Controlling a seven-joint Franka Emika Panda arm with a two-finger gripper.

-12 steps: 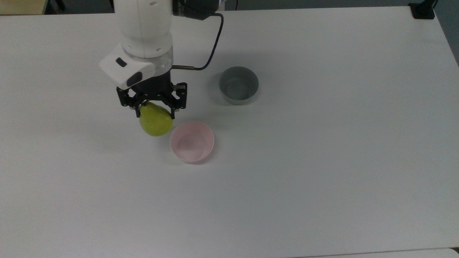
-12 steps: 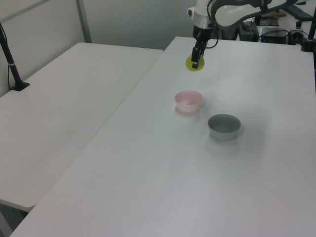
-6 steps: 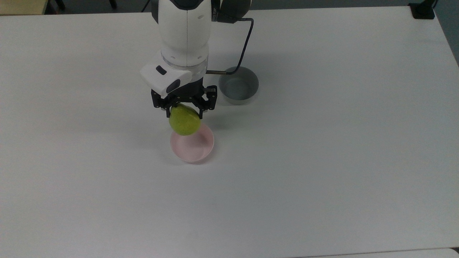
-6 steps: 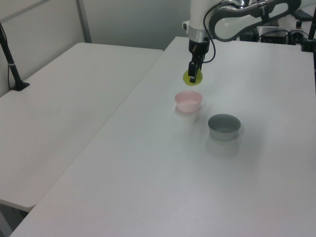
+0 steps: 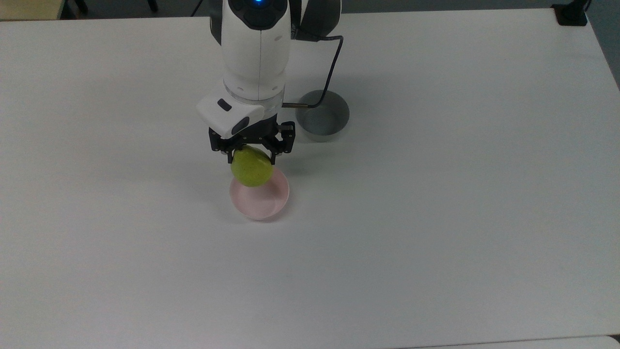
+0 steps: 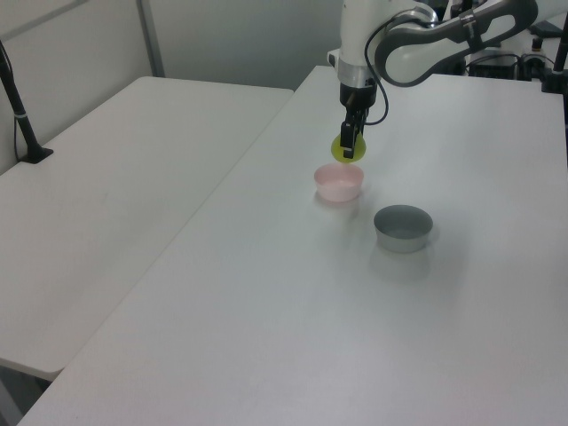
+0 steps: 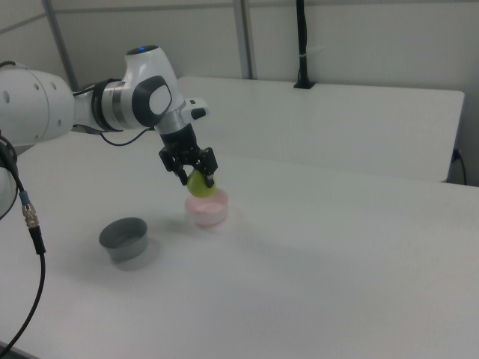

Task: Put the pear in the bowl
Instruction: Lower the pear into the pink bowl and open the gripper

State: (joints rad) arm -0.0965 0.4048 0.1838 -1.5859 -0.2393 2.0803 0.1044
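Observation:
The yellow-green pear (image 5: 251, 167) hangs in the air with my gripper (image 5: 252, 154) shut on its upper part. It overlaps the far rim of the pale pink bowl (image 5: 261, 199) in the top view. In the left view the pear (image 6: 343, 149) sits just above the bowl (image 6: 338, 183), at its far edge. From the right view, the pear (image 7: 200, 185) hangs right over the bowl (image 7: 206, 212), held in the gripper (image 7: 194, 177).
A grey bowl (image 5: 322, 116) stands empty on the white table (image 5: 436, 194), to the right of the arm in the top view. A dark cable (image 5: 329, 72) loops from the wrist toward it. A second white table (image 6: 106, 195) lies to the left view's left.
The arm carried the pear rightward in the top view, from beside the pink bowl's left to over its far rim, and lowered it slightly. The bowls did not move.

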